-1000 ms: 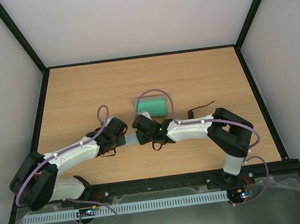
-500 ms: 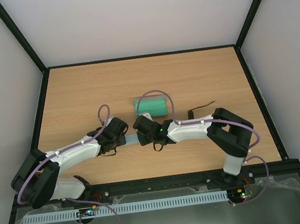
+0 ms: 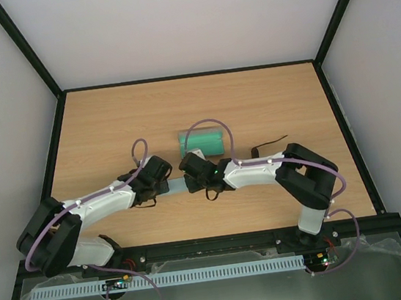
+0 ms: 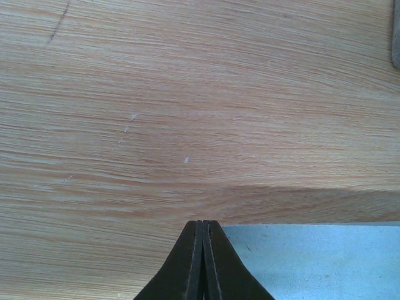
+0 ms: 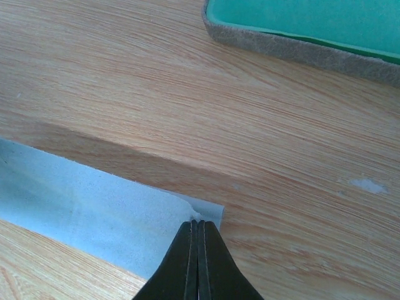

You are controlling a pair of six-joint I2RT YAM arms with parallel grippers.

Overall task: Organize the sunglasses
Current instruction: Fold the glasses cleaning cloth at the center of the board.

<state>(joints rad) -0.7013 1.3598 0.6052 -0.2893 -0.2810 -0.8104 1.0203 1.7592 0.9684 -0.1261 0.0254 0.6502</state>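
The light blue cloth (image 3: 179, 186) hangs stretched between my two grippers, just above the table. My left gripper (image 3: 166, 187) is shut on one corner; in the left wrist view the cloth (image 4: 312, 259) runs off to the right of the closed fingertips (image 4: 203, 224). My right gripper (image 3: 190, 184) is shut on the other corner (image 5: 206, 212), and the cloth (image 5: 81, 200) spreads to its left. The grey case with green lining (image 3: 202, 142) lies open just beyond the grippers and shows in the right wrist view (image 5: 300, 28). A thin dark wire shape, the sunglasses (image 3: 270, 142), lies by the right arm, mostly hidden.
Black frame rails (image 3: 191, 75) border the wooden table (image 3: 108, 125). The cloth casts a shadow on the wood beneath it (image 5: 156, 165). A grey edge of the case shows at the right border of the left wrist view (image 4: 396, 37).
Both grippers have shifted slightly to the right with the cloth held between them. About as much of the green case shows as before beyond the right gripper.
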